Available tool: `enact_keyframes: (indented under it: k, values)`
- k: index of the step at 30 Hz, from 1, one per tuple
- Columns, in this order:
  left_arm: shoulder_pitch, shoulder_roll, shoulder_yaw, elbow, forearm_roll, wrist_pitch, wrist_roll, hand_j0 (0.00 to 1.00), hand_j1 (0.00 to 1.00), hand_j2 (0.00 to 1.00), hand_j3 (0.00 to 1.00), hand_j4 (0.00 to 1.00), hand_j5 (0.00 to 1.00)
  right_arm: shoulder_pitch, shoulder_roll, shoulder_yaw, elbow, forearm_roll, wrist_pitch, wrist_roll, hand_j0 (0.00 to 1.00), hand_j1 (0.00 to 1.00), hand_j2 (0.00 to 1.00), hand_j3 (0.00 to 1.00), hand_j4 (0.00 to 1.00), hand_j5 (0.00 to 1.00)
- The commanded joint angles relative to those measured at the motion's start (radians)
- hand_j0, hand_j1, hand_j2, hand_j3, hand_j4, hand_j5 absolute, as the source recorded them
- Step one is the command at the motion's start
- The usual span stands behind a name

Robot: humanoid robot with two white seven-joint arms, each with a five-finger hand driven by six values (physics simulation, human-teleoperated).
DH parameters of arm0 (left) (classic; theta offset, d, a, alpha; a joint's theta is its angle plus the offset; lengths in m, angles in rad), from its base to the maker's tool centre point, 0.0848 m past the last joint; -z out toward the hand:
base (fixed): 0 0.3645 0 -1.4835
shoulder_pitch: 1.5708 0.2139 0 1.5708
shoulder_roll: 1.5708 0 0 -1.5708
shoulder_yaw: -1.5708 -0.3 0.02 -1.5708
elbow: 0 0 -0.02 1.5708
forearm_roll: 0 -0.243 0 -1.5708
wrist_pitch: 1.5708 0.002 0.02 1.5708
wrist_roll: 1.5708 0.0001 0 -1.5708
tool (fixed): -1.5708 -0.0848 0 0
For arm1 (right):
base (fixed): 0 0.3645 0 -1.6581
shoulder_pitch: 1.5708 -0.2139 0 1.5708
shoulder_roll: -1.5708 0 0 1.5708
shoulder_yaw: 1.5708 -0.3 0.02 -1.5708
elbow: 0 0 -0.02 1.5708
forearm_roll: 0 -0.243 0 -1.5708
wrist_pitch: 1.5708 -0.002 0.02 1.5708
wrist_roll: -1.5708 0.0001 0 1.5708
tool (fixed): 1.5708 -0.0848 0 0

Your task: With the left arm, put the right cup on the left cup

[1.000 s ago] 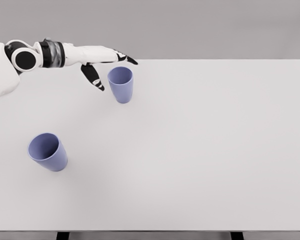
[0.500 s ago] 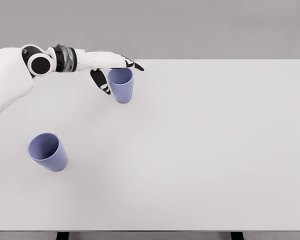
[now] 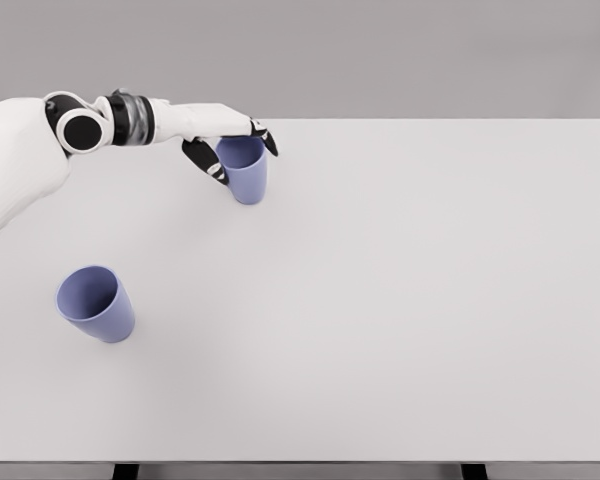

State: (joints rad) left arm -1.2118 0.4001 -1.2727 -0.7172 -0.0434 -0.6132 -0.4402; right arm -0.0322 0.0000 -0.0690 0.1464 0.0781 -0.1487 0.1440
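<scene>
So far only the opening step appeared to be in hand: the left hand (image 3: 230, 150) had its fingers (image 3: 265, 138) wrapped round the far side of the right cup (image 3: 245, 172), near the rim, with the thumb (image 3: 206, 163) set against the near-left wall, so the cup sat pinched between thumb and fingers. Whether the hold was firm or merely touching could not be told from the head view. That cup, a blue-violet tumbler, stood upright on the white table (image 3: 400, 300) toward its far edge, left of the middle, and showed no sign of being lifted; its base looked to rest on the tabletop. The left cup (image 3: 97, 304), of the same colour, stood well apart from it, nearer the robot and further left, its mouth facing up and empty. Nothing was stacked yet. By my judgement the whole of the carrying remained: raising the held cup clear of the table, bringing it across and down toward the near-left cup, lining up the base with the open mouth, lowering it in and letting go. The right arm was nowhere in view.
</scene>
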Motion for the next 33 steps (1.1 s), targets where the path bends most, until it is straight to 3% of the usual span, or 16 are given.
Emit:
enact_keyframes:
  k: [1,4,6,15,20,26,33]
  values:
    - [0.002,0.006,0.016,-0.008,0.007,0.002,0.0,0.66,0.66,0.66,0.66,0.66,0.66,-0.002,0.0,0.0,-0.001,0.0,0.0,0.0,1.0,1.0,1.0,1.0,1.0,1.0]
    - [0.002,0.019,0.026,-0.056,0.011,0.002,-0.008,0.66,0.66,0.66,0.66,0.66,0.66,-0.002,0.0,0.0,-0.001,0.0,0.0,0.0,1.0,1.0,1.0,1.0,1.0,1.0]
    - [0.002,0.083,0.032,-0.151,0.016,0.002,-0.015,0.66,0.66,0.66,0.66,0.66,0.66,-0.002,0.0,0.0,-0.001,0.0,0.0,0.0,1.0,1.0,1.0,1.0,1.0,1.0]
    - [-0.002,0.302,0.03,-0.416,0.086,0.002,-0.045,0.65,0.65,0.65,0.65,0.65,0.65,-0.002,0.0,0.0,-0.001,0.0,0.0,0.0,1.0,1.0,1.0,1.0,1.0,1.0]
    - [-0.006,0.477,0.026,-0.616,0.158,0.002,-0.069,0.65,0.65,0.65,0.65,0.65,0.65,-0.002,0.0,0.0,-0.001,0.0,0.0,0.0,1.0,1.0,1.0,1.0,1.0,1.0]
    - [-0.009,0.598,0.03,-0.726,0.181,0.002,-0.068,0.65,0.65,0.65,0.65,0.65,0.65,0.0,0.0,0.0,-0.001,0.0,0.0,0.0,1.0,1.0,1.0,1.0,1.0,1.0]
    - [-0.025,0.824,0.038,-0.9,0.247,0.002,-0.068,0.65,0.65,0.65,0.65,0.65,0.65,-0.002,0.0,0.0,0.001,0.0,0.0,0.0,1.0,1.0,1.0,1.0,1.0,1.0]
